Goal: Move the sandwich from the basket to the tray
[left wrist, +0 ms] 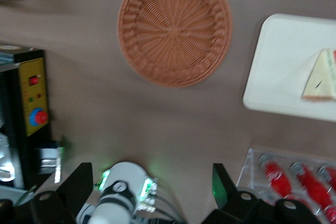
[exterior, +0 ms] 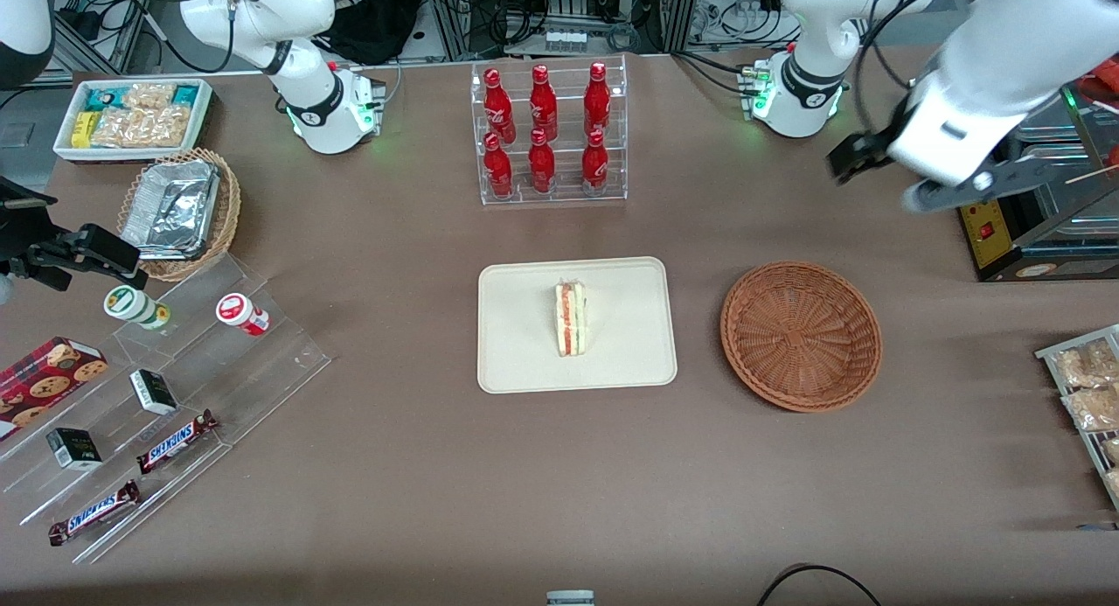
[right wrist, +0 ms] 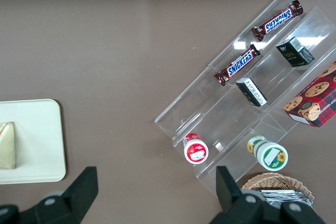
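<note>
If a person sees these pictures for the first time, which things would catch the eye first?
Probably the sandwich, lying alone in the middle of the cream tray at the table's centre. Beside the tray, toward the working arm's end, sits the empty brown basket. The open gripper hangs high above the table, farther from the front camera than the basket.

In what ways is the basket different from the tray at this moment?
The basket is round, reddish-brown woven wicker; the tray is rectangular, smooth and cream-white with rounded corners. The basket holds nothing, while the tray carries the sandwich. The basket lies toward the working arm's end of the table; the tray lies in front of the rack of red bottles. Both are shallow and rest flat on the table. The pincer is open, raised above the table, holding nothing.
</note>
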